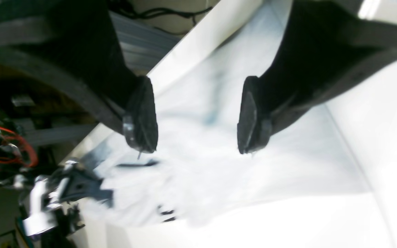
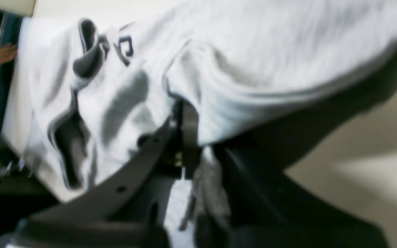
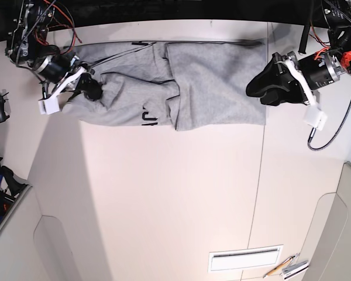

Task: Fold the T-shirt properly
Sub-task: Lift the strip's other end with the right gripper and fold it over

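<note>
White table (image 3: 158, 193) under grey T-shirt (image 3: 222, 88); left pincer (image 1: 197, 148) wide, right pincer (image 3: 96, 93) gripping cloth

The pale, smooth tabletop (image 3: 164, 193) is brightly lit and washed to white glare in the left wrist view — softly blurred there — while smearing and dark shadow are seen in the right wrist view.

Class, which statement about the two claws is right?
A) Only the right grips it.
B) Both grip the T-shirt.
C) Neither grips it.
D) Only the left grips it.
A: the right claw pinches bunched T-shirt, while the left claw hangs open.
</note>
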Available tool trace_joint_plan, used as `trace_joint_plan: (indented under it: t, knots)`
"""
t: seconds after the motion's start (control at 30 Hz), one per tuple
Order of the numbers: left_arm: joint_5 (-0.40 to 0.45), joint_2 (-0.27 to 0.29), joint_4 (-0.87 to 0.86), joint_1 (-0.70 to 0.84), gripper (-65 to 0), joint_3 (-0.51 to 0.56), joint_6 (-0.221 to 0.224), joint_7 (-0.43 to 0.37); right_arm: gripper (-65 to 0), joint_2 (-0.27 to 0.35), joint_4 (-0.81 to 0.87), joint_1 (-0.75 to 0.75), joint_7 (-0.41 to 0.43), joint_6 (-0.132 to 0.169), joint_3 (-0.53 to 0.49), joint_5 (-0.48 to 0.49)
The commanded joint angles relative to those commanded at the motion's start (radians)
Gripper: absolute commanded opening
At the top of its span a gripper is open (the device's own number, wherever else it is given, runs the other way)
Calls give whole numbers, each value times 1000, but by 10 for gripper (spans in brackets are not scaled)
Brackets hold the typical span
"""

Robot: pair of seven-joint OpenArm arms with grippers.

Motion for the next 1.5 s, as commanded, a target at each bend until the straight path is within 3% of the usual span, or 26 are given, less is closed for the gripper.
trace_joint_plan:
  t: [0.1, 0.23, 0.4, 0.5, 0.57, 0.7, 0.8, 0.93, 1.13, 1.17, 1.23, 1.3, 1.5]
  knots:
    - [75, 0, -21, 3, -253, -18, 0, -1, -650, 27, 67, 7, -29, 0, 64, 37]
    - [97, 2, -99, 27, -253, -17, 0, -35, -650, 66, 156, 7, -50, -1, 88, 37]
    - [121, 5, -213, 47, -253, -10, 0, -61, -650, 69, 262, 8, -50, -3, 87, 69]
    - [131, 5, -264, 47, -253, 61, 0, -87, -650, 56, 299, 19, -74, -3, 82, 134]
    - [195, 5, -285, 47, -253, 145, 0, -152, -650, 35, 302, 47, -95, 0, 60, 141]
    - [298, 5, -296, 43, -253, 291, 0, -227, -650, -26, 302, 89, -95, -1, -42, 114]
    - [299, 5, -296, 32, -253, 344, 0, -233, -650, -65, 303, 108, -93, -1, -146, 95]
    - [314, 34, -296, 32, -253, 350, 0, -232, -650, -125, 302, 110, -80, -4, -284, 49]
    - [316, 52, -296, 32, -253, 349, 0, -232, -650, -217, 273, 110, -31, -15, -510, -154]
    - [316, 52, -296, 32, -253, 349, 0, -232, -636, -216, 256, 110, -22, -15, -544, -168]
    - [316, 52, -296, 32, -253, 349, 0, -232, -450, -216, 218, 110, -5, -16, -597, -203]
    - [313, 52, -296, 32, -253, 349, 0, -216, -348, -216, 179, 110, 37, -16, -632, -245]
    - [127, 52, -295, 33, -253, 246, 0, -86, -340, -216, 140, 110, 71, -15, -679, -263]
